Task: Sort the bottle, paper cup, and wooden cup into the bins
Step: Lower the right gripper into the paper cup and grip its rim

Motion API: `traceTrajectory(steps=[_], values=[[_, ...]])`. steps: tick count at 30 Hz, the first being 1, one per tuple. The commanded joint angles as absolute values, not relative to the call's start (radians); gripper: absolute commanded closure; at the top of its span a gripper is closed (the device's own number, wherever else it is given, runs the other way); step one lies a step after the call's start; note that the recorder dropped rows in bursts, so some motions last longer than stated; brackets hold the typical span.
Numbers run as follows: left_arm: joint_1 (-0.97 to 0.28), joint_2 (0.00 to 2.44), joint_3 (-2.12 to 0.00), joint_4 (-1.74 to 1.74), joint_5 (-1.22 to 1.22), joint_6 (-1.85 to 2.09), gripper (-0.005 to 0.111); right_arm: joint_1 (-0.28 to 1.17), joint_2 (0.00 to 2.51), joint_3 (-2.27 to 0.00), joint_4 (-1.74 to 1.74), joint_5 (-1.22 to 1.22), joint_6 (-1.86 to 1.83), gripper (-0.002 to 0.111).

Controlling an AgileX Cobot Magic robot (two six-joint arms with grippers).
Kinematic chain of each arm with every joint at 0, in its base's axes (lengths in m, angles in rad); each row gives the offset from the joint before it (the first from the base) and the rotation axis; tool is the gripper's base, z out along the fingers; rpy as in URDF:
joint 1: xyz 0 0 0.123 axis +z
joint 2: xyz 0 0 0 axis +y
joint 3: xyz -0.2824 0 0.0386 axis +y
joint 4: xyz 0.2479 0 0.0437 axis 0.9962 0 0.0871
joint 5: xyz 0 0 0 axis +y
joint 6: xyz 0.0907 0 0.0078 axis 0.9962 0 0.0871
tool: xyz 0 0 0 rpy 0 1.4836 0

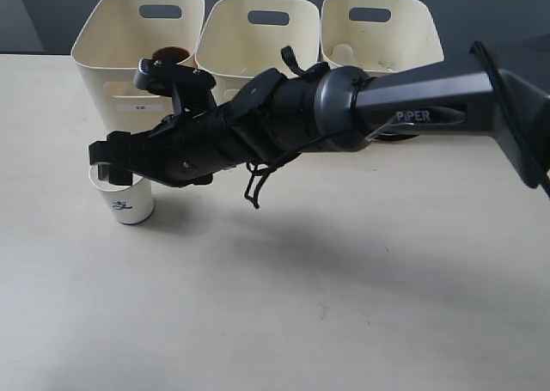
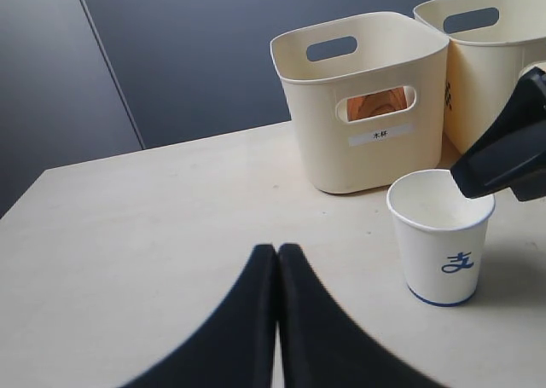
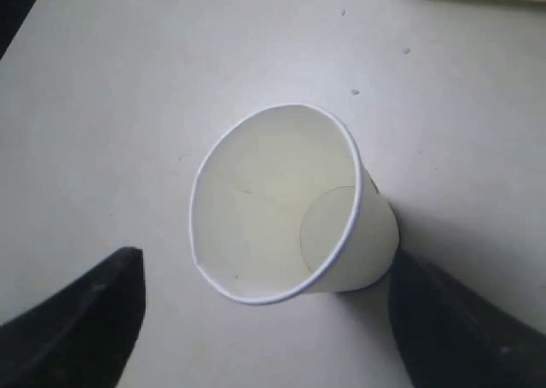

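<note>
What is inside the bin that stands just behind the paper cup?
The wooden cup shows through the handle cutout of this bin; the wall covers its lower part and the bin floor.

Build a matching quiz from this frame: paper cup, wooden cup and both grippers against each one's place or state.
Things:
1. white tapered paper cup
2. reddish-brown rounded wooden cup
3. left gripper
4. right gripper

Place or state:
A. shut, fingers together, apart from both cups
B. inside the cream plastic bin on the left of the exterior view
C. upright and empty on the table
D. open, one finger on each side of a cup

Pairs: 1-C, 2-B, 3-A, 4-D
</note>
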State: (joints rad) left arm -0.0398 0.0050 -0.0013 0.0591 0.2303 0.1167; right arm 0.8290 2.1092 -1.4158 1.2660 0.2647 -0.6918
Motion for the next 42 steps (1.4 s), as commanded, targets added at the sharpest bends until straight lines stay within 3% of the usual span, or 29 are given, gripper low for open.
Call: traceTrajectory(steps=[1, 42], values=[[-0.043, 0.0, 0.0, 0.066, 0.226, 0.115, 0.107, 0.827, 2.105, -1.422, 1.268, 0.239, -0.696, 0.034], [-0.043, 0.0, 0.0, 0.066, 0.224, 0.115, 0.107, 0.827, 2.139, -1.428, 1.27, 0.169, -0.696, 0.034]])
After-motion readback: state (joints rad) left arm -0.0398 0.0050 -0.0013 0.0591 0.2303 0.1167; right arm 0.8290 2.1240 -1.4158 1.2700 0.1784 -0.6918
